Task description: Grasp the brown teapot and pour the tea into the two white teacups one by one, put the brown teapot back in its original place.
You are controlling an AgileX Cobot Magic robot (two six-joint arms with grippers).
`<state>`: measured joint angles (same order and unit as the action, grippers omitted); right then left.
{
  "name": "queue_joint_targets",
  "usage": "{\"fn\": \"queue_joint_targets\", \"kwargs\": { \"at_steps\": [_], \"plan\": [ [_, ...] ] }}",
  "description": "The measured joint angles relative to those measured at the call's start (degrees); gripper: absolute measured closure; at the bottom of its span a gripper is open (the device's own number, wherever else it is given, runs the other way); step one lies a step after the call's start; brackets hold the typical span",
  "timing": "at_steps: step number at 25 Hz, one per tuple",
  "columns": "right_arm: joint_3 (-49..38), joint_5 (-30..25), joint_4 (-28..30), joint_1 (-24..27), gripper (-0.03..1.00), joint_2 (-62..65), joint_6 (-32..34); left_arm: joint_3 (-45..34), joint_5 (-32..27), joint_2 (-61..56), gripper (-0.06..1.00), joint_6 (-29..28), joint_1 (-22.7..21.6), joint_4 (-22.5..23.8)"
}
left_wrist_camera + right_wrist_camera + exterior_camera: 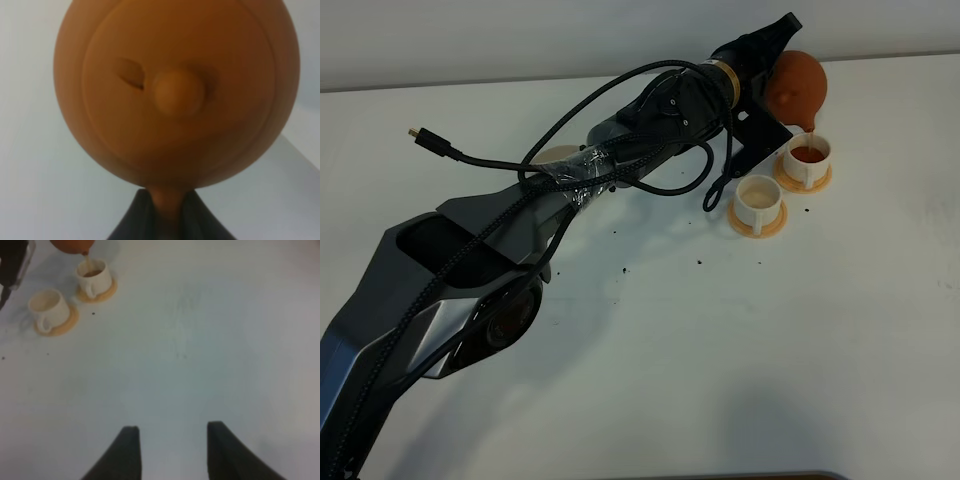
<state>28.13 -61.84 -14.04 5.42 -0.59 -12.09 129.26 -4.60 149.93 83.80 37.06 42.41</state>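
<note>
My left gripper (775,75) is shut on the handle of the brown teapot (798,87) and holds it tilted above the far white teacup (810,158). A stream of tea runs from the spout into that cup, which holds brown tea. The near teacup (759,200) stands on its orange saucer (758,224) and looks empty. In the left wrist view the teapot (176,90) fills the frame, lid knob facing the camera. The beige coaster (557,155) lies partly hidden behind the left arm. My right gripper (172,450) is open and empty above bare table; both cups (93,276) show far off there.
The left arm (520,250) with its black cables stretches diagonally across the white table (740,360). A loose cable end (420,135) sticks out at the far left. Small dark specks dot the table's middle.
</note>
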Motion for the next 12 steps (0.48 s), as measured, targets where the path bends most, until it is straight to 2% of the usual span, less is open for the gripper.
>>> {"fn": "queue_joint_targets", "kwargs": {
  "at_steps": [12],
  "plan": [
    [0.0, 0.0, 0.0, 0.0, 0.66, 0.0, 0.0, 0.0, 0.7, 0.0, 0.84, 0.1, 0.0, 0.0]
  ]
}}
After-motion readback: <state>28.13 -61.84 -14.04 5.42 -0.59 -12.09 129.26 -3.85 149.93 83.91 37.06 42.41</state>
